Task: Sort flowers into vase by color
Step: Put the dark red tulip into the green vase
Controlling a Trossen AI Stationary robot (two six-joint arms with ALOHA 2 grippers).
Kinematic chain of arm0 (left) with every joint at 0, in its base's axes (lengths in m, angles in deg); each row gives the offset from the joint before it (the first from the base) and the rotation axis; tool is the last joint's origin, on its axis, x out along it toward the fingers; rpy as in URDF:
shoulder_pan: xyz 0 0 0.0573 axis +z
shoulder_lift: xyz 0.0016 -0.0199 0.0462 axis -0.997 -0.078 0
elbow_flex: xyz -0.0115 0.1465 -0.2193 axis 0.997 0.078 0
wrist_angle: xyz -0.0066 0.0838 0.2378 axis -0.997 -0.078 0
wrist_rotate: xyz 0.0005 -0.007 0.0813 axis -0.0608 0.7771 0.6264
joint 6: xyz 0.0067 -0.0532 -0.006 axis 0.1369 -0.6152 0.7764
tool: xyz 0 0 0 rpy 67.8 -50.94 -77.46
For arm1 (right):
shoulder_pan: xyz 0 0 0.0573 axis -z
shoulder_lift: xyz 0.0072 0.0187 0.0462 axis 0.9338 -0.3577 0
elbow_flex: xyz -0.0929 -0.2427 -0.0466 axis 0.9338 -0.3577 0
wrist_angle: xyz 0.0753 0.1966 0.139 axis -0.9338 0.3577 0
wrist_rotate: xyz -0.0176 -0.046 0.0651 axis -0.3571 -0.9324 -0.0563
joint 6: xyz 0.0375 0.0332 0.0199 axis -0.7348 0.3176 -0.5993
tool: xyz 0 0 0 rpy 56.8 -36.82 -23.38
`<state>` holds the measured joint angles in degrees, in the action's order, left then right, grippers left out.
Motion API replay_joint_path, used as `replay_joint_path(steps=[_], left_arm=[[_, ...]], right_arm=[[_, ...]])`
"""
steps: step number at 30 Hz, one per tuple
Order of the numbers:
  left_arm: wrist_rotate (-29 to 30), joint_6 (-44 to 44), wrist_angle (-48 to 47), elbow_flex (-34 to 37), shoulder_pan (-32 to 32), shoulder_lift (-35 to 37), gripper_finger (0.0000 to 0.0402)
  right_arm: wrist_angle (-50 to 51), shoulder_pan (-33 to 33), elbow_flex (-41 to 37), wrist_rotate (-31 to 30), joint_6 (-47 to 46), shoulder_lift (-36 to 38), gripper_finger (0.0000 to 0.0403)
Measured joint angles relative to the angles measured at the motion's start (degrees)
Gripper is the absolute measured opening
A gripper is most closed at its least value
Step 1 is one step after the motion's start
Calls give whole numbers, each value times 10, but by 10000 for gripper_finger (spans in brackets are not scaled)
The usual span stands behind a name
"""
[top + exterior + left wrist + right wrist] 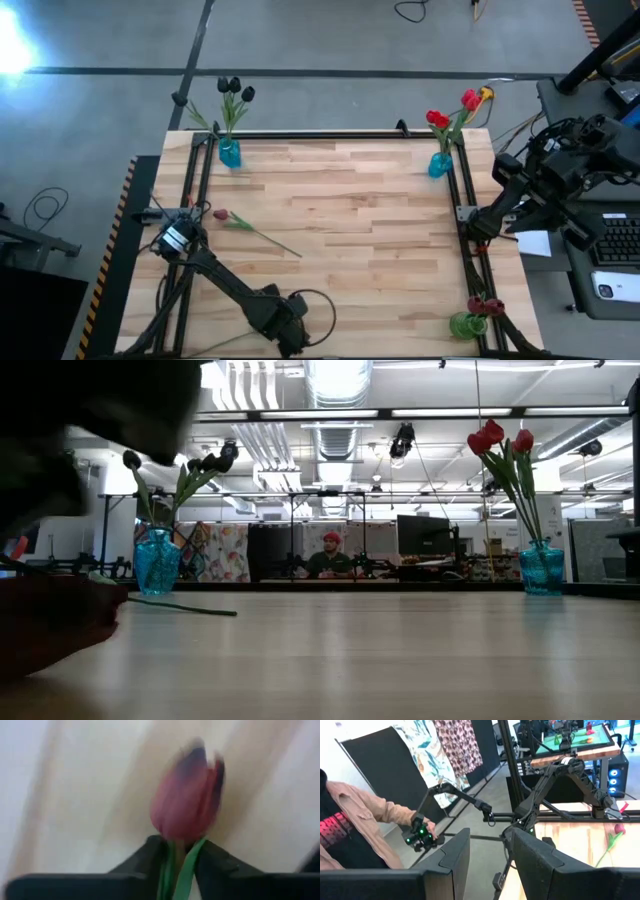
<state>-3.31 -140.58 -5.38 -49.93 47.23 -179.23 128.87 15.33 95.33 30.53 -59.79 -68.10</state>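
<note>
One dark red tulip (222,215) lies on the table near its left edge, its green stem (275,242) running toward the middle. In the left wrist view a second tulip's head (187,800) stands just past my left gripper (181,862), which is closing on the stem. My left gripper (200,222) is at the table's left side. My right gripper (490,850) is open and waits off the table's right edge. Black tulips stand in a blue vase (230,153) at the far left. Red tulips stand in a blue vase (440,164) at the far right. My left gripper is closing on the second tulip's stem (172,865) and a leaf (189,867) between its two fingers, just below the head. The fingers (150,855) lie across the stem. The rest of the stem lies along the table.
A green vase (467,324) with dark red flowers stands at the table's near right corner. A black frame rail (460,200) runs around the table. A person's hand with a handheld device (420,835) shows beyond the table. Bare wood (370,220) fills the middle.
</note>
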Motion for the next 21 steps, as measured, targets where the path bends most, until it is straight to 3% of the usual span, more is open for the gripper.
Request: replay_joint_path(steps=[4,12,16,21], left_arm=[[34,0,8,0,18,0,12],[130,11,86,3,85,29,2],[148,37,154,2,160,36,1],[172,72,272,4,274,36,0]], right_arm=[[0,0,0,0,0,-7,137],[0,0,25,0,4,-15,137],[1,0,21,-7,7,-14,137],[2,0,5,-79,-1,-17,137]])
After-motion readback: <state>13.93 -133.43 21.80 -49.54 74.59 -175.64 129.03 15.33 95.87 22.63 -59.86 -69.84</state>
